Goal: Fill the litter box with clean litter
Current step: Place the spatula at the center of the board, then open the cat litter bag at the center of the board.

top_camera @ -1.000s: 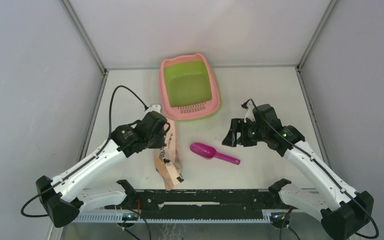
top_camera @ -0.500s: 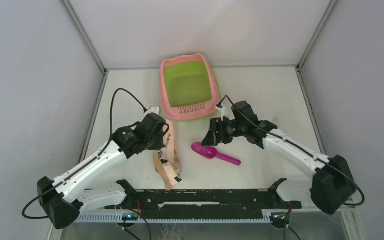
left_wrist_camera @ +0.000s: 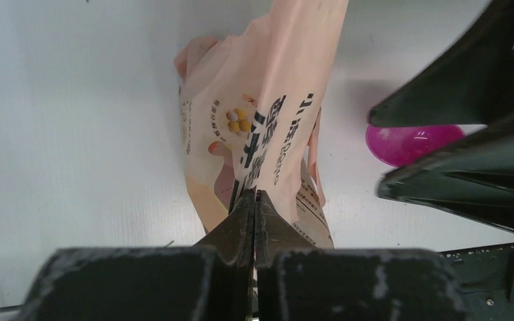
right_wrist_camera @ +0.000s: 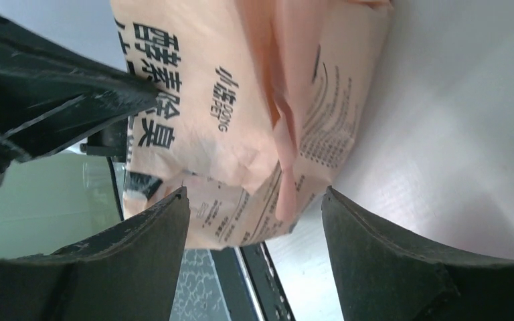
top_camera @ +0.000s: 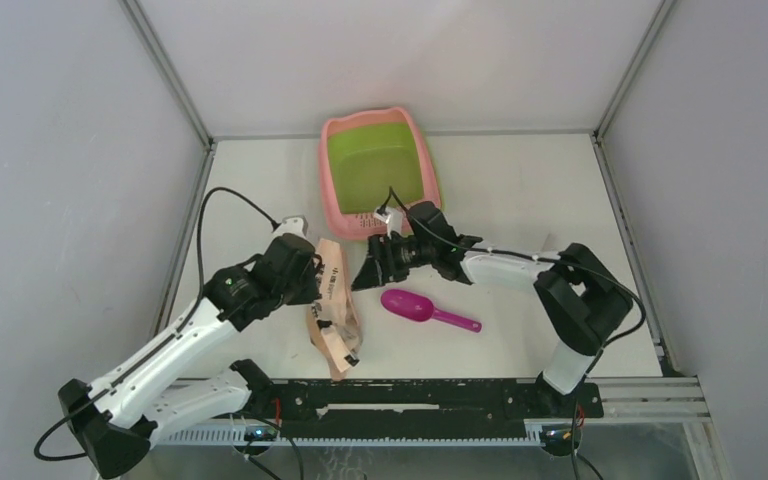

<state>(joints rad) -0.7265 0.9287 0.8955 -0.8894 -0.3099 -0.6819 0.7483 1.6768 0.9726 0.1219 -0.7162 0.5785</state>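
right fingers (top_camera: 364,279) swung left, beside bag (top_camera: 334,335)

I see the litter box (top_camera: 326,178) with its pink rim, lime-green basin and pink perforated grid. Near it on the white table (top_camera: 520,190), the bag (top_camera: 333,278) is peach-pink with black printed characters and a small yellow motif. The scoop (top_camera: 410,303) is magenta.
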